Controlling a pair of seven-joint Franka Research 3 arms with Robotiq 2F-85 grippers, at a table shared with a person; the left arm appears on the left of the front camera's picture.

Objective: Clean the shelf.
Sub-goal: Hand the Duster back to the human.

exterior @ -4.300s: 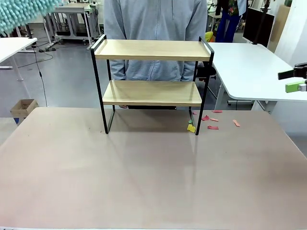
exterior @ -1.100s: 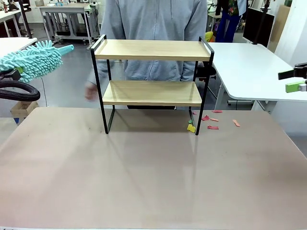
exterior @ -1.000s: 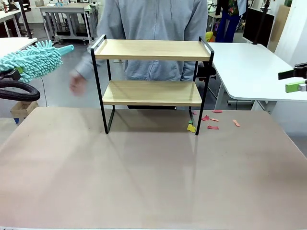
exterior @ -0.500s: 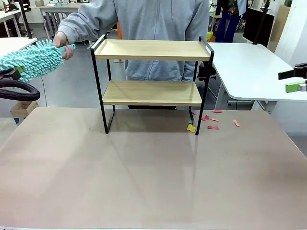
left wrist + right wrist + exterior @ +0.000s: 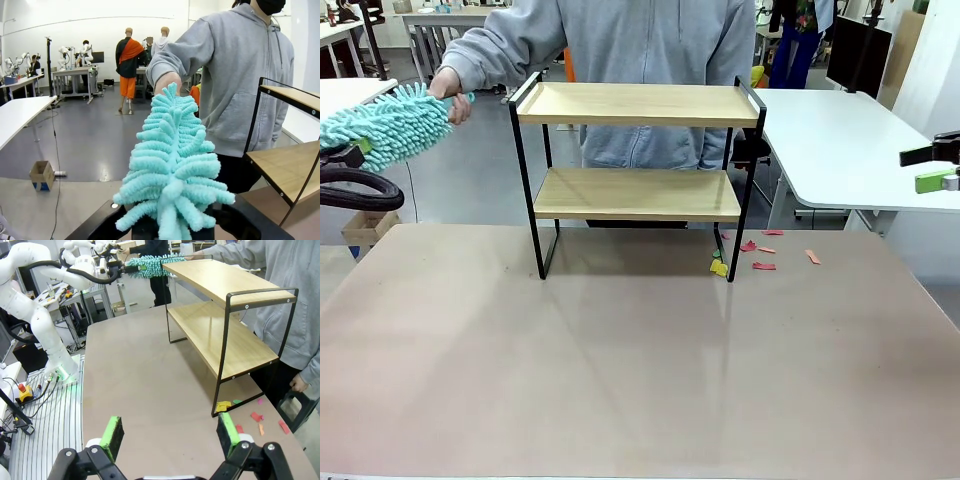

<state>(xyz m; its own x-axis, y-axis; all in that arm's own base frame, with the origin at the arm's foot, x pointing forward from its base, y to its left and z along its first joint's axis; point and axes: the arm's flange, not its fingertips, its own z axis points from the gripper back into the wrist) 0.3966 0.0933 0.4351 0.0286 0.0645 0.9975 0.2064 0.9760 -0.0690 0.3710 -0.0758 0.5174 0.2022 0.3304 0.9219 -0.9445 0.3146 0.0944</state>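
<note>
Brown table (image 5: pixel 620 380), shelf (image 5: pixel 637 105) standing on it, perhaps paper scraps (image 5: pixel 760 256) beside

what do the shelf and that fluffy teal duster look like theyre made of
The shelf: two boards with pale wood grain and a matte finish, probably wood or laminate, set in a thin black frame that looks like painted metal rod. The duster: soft teal chenille fingers, likely microfibre, on a teal handle, apparently plastic, gripped by the person's hand.
</note>
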